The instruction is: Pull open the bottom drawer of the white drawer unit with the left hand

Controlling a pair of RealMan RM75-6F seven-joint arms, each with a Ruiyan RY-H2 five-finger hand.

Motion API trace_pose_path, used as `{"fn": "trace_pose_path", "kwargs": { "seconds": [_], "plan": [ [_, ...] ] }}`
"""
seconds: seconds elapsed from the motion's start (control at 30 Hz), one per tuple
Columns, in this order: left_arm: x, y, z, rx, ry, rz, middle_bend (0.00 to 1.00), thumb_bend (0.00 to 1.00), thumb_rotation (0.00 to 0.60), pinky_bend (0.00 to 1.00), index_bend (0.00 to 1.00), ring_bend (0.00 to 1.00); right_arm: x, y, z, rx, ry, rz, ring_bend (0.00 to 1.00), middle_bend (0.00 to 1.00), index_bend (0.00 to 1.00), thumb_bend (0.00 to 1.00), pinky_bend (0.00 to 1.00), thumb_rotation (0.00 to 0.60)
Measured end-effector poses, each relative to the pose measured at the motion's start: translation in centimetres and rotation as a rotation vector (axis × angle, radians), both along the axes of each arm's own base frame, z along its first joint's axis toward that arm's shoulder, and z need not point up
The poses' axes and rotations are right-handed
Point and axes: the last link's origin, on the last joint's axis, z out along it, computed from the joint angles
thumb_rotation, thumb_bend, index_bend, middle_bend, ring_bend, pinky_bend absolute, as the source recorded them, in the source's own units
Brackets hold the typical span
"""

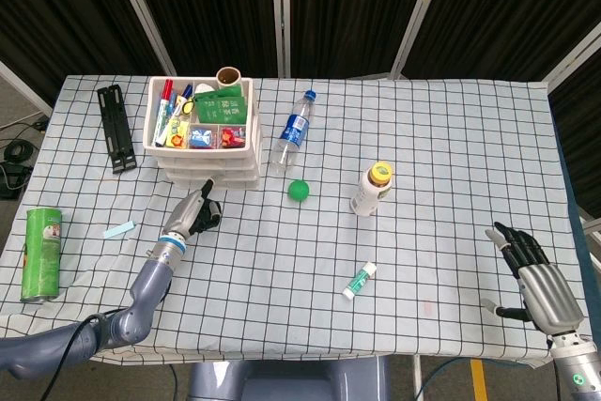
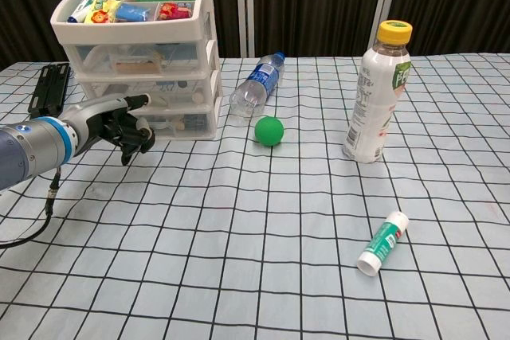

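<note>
The white drawer unit [image 1: 203,143] [image 2: 139,53] stands at the back left, its open top tray full of markers and small packets. Its bottom drawer [image 2: 179,121] sits flush with the drawers above. My left hand [image 1: 193,212] [image 2: 119,123] is right in front of that drawer, near its left half. One finger points out along the drawer's upper edge and the others are curled in with nothing in them. Whether the outstretched finger touches the front, I cannot tell. My right hand [image 1: 535,279] hovers with fingers spread at the table's near right corner.
A water bottle [image 1: 293,131] [image 2: 256,89] lies just right of the unit, with a green ball [image 1: 299,190] [image 2: 269,130] beside it. A yellow-capped bottle [image 1: 373,187] [image 2: 378,93] stands mid-table, a small tube [image 1: 359,281] [image 2: 382,243] lies nearer. A black clamp [image 1: 116,127] and green can [image 1: 41,253] are at the left.
</note>
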Motion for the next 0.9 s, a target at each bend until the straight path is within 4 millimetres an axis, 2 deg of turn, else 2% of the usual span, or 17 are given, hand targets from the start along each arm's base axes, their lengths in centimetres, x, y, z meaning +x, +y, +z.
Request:
{"fn": "trace_pose_path", "kwargs": {
  "seconds": [0.2, 0.47, 0.7, 0.9],
  "plan": [
    [-0.2, -0.2, 0.0, 0.014, -0.018, -0.016, 0.72, 0.79, 0.600, 0.66, 0.24, 0.76, 0.0, 0.0, 0.0, -0.001, 0.000, 0.000, 0.00, 0.00, 0.00, 0.02, 0.00, 0.600],
    [-0.8, -0.9, 0.0, 0.009, -0.017, -0.038, 0.72, 0.79, 0.600, 0.66, 0.27, 0.76, 0.0, 0.0, 0.0, -0.002, 0.002, 0.002, 0.00, 0.00, 0.00, 0.02, 0.00, 0.600],
    [-1.5, -2.1, 0.4, 0.002, -0.010, -0.062, 0.72, 0.79, 0.600, 0.66, 0.26, 0.76, 0.1, 0.1, 0.0, -0.005, 0.001, 0.004, 0.00, 0.00, 0.00, 0.02, 0.00, 0.600],
    [-2.2, -3.1, 1.1, 0.038, 0.009, -0.105, 0.72, 0.79, 0.600, 0.66, 0.18, 0.76, 0.1, 0.1, 0.0, -0.003, 0.001, 0.006, 0.00, 0.00, 0.00, 0.02, 0.00, 0.600]
  ]
}}
